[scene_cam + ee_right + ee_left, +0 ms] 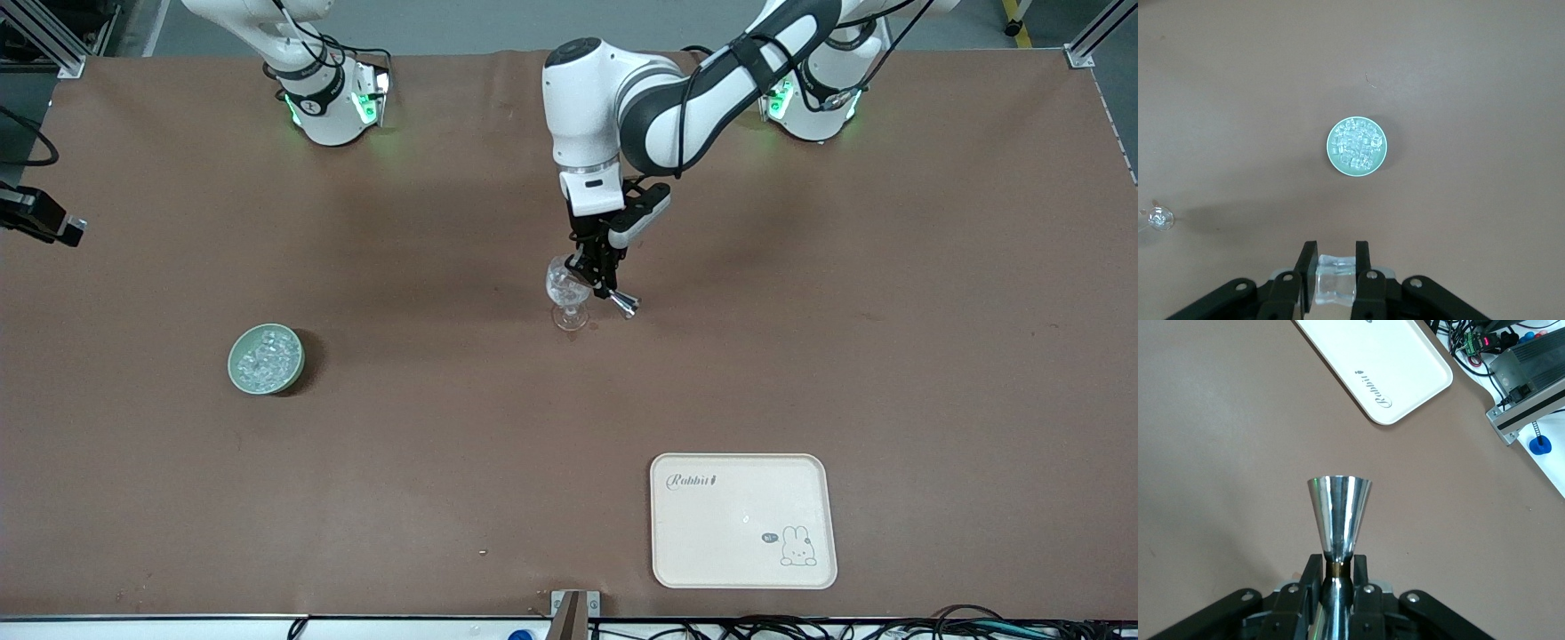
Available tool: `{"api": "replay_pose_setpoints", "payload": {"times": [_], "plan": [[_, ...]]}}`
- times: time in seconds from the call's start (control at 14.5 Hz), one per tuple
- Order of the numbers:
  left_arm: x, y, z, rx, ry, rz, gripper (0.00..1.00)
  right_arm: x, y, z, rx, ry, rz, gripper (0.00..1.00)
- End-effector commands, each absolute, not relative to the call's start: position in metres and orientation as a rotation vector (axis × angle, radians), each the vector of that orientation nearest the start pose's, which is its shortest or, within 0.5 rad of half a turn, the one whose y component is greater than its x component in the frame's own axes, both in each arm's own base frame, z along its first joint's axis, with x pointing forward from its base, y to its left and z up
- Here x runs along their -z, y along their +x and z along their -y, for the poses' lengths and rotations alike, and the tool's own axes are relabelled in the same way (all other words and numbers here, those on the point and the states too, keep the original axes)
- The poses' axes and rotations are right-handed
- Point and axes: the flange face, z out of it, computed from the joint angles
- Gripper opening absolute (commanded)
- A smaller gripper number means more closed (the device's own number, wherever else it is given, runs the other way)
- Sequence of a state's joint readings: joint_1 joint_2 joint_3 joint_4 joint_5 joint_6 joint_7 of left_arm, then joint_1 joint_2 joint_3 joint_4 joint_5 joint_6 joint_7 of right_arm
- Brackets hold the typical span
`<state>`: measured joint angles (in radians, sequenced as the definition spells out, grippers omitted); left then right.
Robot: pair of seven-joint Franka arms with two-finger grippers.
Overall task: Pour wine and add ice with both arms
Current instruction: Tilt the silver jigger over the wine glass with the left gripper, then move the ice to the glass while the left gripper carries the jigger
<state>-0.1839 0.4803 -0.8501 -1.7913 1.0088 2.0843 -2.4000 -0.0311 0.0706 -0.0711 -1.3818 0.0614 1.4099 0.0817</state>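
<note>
Tray (743, 520) nearest cam. Left gripper (605, 277) jaws pinch jigger (1338, 515) beside glass (567, 293); right gripper (1335, 267) jaws pinch ice cube (1335, 283).

A wide table covered in matte brown sheeting (933, 338) carries three things. A small round pale-green bowl (266, 358), heaped with clear ice chunks (265, 354), sits toward the right arm's end. A clear stemmed glass (567, 298) stands mid-table, apparently upright. A cream rectangular rabbit-printed tray (743, 520) lies nearest the front camera.
</note>
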Motion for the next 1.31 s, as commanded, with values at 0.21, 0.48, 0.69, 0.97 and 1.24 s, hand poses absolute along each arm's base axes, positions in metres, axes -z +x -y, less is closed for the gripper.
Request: {"api": "replay_pose_setpoints", "payload": {"times": [0.21,0.48,0.69,0.97,1.24], "plan": [[-0.377,0.407,0.509,0.822,-2.808,1.410,0.02,-0.659,0.554,0.044,-0.073,-3.069,-0.269,0.02],[-0.393,0.437,0.493,0.510,-2.731,1.620,0.00,-0.659,0.555,0.031,-0.076,-3.066,-0.309,0.02],[-0.401,0.473,0.469,0.199,-2.745,1.616,0.00,-0.659,0.557,-0.007,-0.075,-3.060,-0.349,0.02],[-0.398,0.530,0.416,-0.168,-2.753,1.653,0.00,-0.647,0.560,-0.112,-0.071,-3.036,-0.465,0.02],[-0.391,0.603,0.326,-0.615,-2.726,1.895,0.02,-0.592,0.566,-0.238,-0.103,-2.979,-0.629,0.00]]}}
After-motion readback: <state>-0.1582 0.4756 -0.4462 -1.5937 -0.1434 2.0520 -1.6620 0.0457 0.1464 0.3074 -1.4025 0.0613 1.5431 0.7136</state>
